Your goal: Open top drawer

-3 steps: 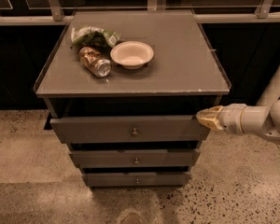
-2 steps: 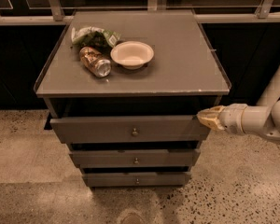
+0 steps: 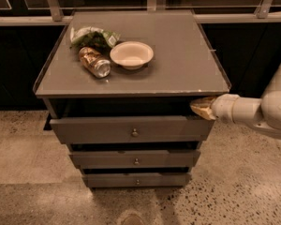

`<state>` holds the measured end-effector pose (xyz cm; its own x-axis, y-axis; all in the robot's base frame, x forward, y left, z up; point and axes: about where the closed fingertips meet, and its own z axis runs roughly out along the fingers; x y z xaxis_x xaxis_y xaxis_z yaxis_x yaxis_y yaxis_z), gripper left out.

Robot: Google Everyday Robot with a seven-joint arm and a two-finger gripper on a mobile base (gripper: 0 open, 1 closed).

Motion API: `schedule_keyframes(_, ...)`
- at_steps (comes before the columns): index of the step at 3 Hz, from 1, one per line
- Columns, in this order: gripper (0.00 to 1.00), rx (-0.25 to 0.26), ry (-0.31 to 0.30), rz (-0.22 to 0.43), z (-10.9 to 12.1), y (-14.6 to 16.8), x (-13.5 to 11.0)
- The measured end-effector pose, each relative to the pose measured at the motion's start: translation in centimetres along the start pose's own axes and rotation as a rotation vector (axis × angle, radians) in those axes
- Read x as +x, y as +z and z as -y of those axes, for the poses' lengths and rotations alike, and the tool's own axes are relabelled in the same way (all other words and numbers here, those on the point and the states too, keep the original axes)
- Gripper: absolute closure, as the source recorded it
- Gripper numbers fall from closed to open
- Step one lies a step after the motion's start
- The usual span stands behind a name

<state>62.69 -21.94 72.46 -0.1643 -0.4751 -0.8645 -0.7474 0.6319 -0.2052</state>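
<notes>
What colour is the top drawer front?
Grey, camera view. The gripper is at the drawer's upper right corner.

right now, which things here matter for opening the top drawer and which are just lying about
For the job:
top drawer
its knob
pincer, at the top drawer's upper right corner

Just lying about:
bowl, can on its side and green packet, all on the cabinet top
middle drawer
bottom drawer
</notes>
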Motion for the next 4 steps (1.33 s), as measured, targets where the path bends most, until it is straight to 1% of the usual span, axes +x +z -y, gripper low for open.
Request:
schedule_keyframes(1,1.00,0.000,0.000,0.000,-0.2,0.0,0.2)
schedule_keyframes(2,1.00,0.020,0.015,-0.002,-0.6,0.4,0.9)
schedule_keyframes(3,1.00,0.051,0.041,-0.005,-1.7,0.8,2.0)
schedule_keyframes(4,1.00,0.064,0.046,-0.008,-2.1,1.6,2.4)
